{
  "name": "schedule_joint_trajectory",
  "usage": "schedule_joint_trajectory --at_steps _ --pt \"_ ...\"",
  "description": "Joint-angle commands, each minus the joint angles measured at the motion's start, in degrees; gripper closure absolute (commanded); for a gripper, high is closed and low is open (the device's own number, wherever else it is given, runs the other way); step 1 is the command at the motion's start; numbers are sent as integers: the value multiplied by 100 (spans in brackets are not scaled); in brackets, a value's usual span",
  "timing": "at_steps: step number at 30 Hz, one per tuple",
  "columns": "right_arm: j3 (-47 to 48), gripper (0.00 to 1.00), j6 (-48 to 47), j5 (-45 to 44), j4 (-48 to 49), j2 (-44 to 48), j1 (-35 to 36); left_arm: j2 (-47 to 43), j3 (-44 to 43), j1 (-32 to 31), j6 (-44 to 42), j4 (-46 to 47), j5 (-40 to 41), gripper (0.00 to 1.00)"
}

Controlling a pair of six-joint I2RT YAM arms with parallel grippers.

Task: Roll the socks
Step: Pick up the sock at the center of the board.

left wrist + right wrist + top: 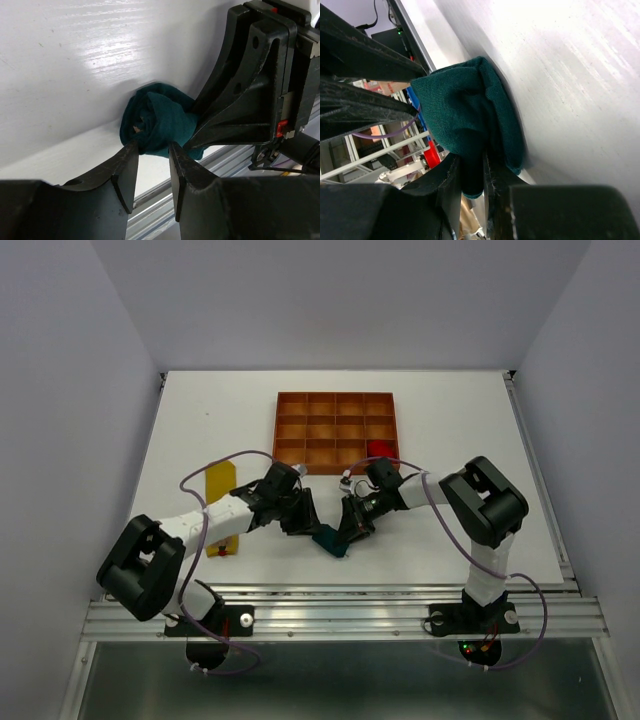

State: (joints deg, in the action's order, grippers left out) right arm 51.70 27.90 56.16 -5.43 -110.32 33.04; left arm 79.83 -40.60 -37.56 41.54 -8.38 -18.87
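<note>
Much of the teal sock (159, 121) hides behind the right pincer (200, 123).

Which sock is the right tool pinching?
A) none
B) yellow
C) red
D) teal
D: the right tool is shut on the teal sock, while the yellow sock lies flat and the red sock sits in the tray.

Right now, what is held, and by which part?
The right fingers pinch the teal sock by an edge fold; the left fingers are open just short of it, holding nothing.
</note>
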Motion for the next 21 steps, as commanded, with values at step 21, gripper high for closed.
schedule_joint_trajectory --at_steps 21 --pt "121 61 -680 -1221 -379 230 -69 1298 -932 -533 -164 -664 991 64"
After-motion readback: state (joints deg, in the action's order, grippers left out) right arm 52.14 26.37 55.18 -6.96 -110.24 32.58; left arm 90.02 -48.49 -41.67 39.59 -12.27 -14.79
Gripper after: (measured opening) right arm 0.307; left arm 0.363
